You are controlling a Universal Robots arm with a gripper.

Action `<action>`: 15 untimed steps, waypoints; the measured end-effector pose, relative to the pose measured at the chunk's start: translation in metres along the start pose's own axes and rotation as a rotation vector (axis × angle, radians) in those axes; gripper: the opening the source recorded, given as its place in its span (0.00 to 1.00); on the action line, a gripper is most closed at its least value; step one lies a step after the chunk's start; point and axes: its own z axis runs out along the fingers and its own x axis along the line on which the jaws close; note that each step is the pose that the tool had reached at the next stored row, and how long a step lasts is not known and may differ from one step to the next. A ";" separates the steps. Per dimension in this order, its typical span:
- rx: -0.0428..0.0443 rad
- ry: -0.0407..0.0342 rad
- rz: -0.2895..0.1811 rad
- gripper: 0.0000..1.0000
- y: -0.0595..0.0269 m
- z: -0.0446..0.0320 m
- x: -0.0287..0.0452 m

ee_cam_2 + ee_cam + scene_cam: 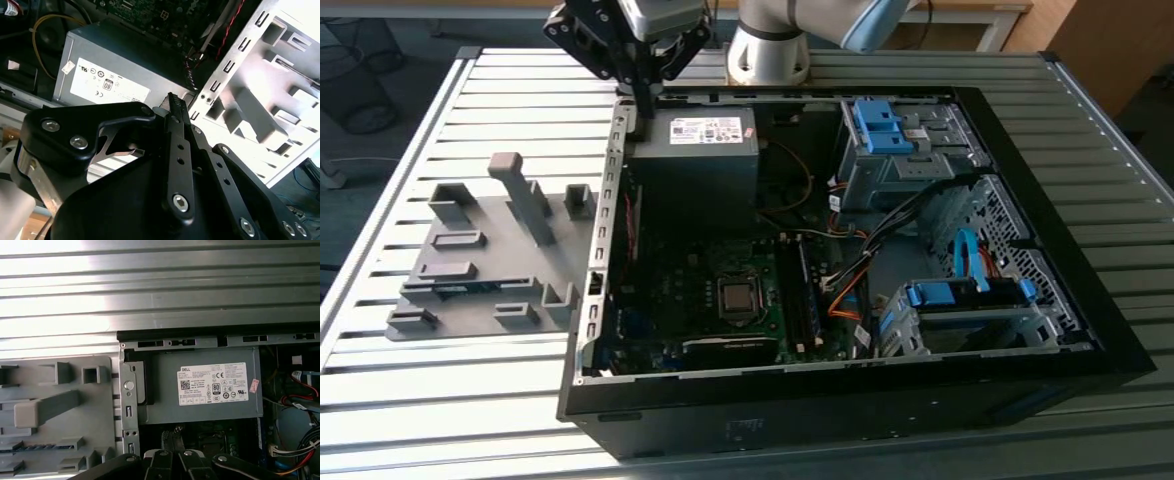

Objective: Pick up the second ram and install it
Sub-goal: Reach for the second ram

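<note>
My gripper [640,98] hangs over the back corner of the open computer case [854,400] on the exterior view's left, beside the power supply [700,150]. Its black fingers [173,107] are pressed together with nothing between them, and the shut tips [172,436] point down by the case wall. A thin blue-green strip [35,446] sits edge-up in a slot of the grey fixture plate [507,250]; it looks like the second ram. A dark green stick [797,295] stands in a motherboard slot to the exterior view's right of the processor socket [739,296].
The case lies on a slatted metal table [440,400]. Grey blocks and a tall post [520,195] rise from the fixture plate. Blue drive cages [881,125] and loose cables [854,290] crowd the case on the exterior view's right. The arm's base [767,50] stands behind the case.
</note>
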 end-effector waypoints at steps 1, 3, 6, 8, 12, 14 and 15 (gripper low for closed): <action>0.0000 0.0000 0.000 0.11 0.0000 0.0000 0.0006; 0.0000 0.0000 0.000 0.11 -0.0001 0.0000 0.0018; -0.0001 -0.0001 0.000 0.11 -0.0002 0.0002 0.0035; 0.0000 0.0000 0.000 0.11 -0.0003 0.0002 0.0047; 0.0000 0.0000 0.000 0.11 -0.0005 0.0005 0.0062; 0.0000 0.0001 0.000 0.11 -0.0006 0.0005 0.0076; -0.0001 0.0000 0.000 0.11 -0.0007 0.0006 0.0084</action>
